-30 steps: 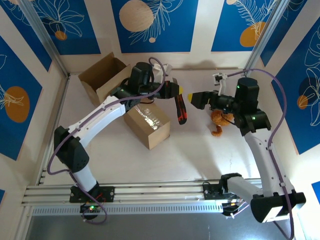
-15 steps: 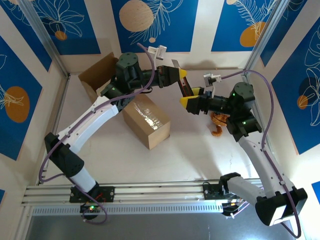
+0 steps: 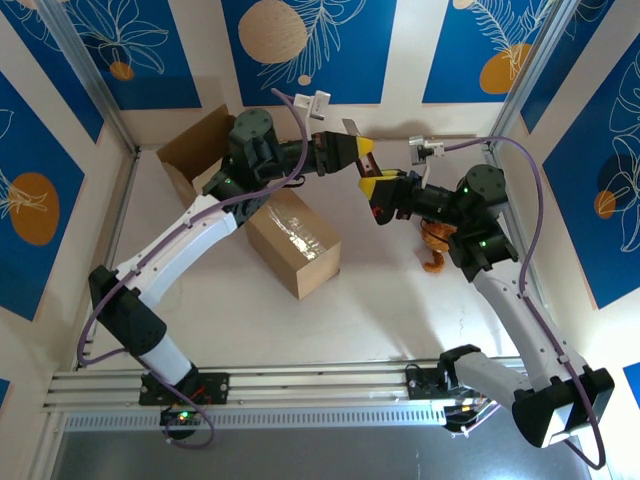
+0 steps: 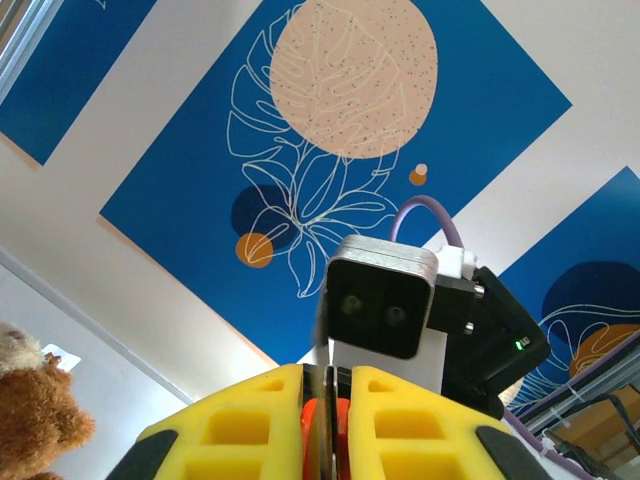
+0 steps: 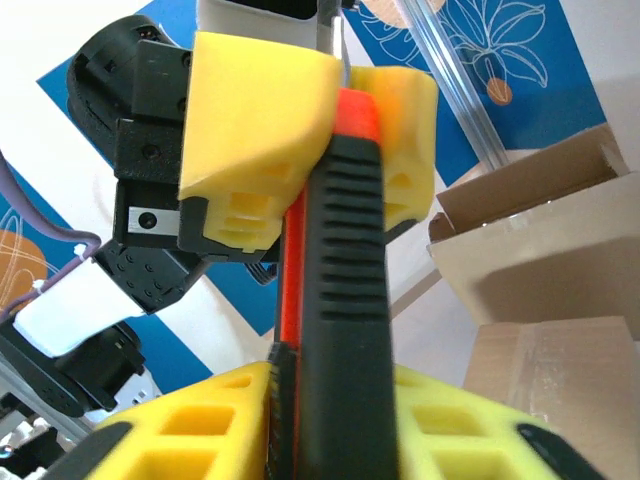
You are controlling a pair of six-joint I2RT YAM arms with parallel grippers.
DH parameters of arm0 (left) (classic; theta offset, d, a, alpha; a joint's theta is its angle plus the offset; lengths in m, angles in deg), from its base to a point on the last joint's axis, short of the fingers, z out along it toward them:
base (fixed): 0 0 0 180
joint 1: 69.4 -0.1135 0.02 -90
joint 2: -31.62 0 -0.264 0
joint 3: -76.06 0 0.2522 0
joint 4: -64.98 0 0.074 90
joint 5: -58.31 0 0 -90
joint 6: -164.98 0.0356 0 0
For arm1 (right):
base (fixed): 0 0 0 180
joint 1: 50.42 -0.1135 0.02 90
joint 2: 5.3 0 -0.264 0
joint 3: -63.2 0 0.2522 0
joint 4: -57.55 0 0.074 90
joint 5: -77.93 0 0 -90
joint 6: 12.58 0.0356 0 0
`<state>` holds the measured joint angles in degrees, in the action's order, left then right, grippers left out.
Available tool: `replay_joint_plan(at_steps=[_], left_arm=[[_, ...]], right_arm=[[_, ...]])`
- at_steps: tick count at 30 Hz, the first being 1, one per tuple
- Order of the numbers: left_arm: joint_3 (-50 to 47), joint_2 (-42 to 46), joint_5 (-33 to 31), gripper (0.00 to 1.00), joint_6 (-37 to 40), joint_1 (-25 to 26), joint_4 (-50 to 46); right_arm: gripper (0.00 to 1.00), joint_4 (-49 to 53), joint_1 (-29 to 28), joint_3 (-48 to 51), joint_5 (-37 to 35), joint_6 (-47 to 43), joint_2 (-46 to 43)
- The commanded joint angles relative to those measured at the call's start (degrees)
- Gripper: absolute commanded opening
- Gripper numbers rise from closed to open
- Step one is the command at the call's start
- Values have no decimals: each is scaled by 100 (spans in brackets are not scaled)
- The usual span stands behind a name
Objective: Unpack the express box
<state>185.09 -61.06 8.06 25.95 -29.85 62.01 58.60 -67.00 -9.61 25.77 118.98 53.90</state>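
Box point(image 3: 293, 240) apart, knife point(image 5: 345, 300) in both jaws

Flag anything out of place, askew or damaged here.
Nothing looks spilled or damaged. The oddest sight: the utility knife held in mid-air by the left gripper and right gripper at once. The taped box sits askew to the table edges; a plush toy lies farther right.

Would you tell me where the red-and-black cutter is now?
Top view, centre back: the cutter is held aloft between the left tool and right tool, beyond the taped box.
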Motion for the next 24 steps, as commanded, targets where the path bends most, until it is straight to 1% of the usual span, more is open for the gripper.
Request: replay_joint_plan(at_steps=[1,5,8,10,11,12,13,14,15,16,17,18,19,20,22,23,24], left_arm=[[-47,147,33,0,17,9,183],[-69,145,42,0,0,9,195],[-96,167,47,0,-17,9,235],[-113,163,42,0,-27,8,255],[-113,171,46,0,-27,9,257],[-122,172,44,0,-29,8,265],[-123,178,42,0,-27,8,259],[-122,172,49,0,-19,4,265],[-131,175,51,0,-11,9,258],[-131,182,52,0,22,9,224],[-131,204,43,7,90,4,151],[-139,244,-2,24,191,-8,1],[-131,310,-86,45,398,-32,-274],[-99,401,-232,57,673,-76,-679],[-12,646,-688,71,1253,-191,-1679],[73,790,-1034,75,1580,-273,-2290],[128,920,-1391,76,1838,-338,-2808]], right_arm=[[23,-232,-56,-81,-23,-3,-49],[23,-243,-56,-99,-51,17,-58],[29,-243,-64,-132,-94,44,-49],[28,-244,-66,-162,-91,45,-40],[27,-253,-73,-169,-93,53,-32],[22,-250,-80,-177,-91,49,-24],[14,-245,-87,-194,-93,62,-15],[4,-210,-104,-216,-122,59,-6],[0,-145,-114,-237,-171,58,-5],[0,-99,-134,-255,-219,45,-13],[0,-24,-152,-279,-263,17,-22],[0,112,-168,-318,-349,-21,-39],[0,312,-178,-387,-453,-87,-55],[0,545,-195,-473,-531,-183,-74],[0,1159,-230,-692,-827,-426,-101],[0,1523,-253,-843,-988,-578,-102],[0,1848,-279,-976,-1168,-719,-81]])
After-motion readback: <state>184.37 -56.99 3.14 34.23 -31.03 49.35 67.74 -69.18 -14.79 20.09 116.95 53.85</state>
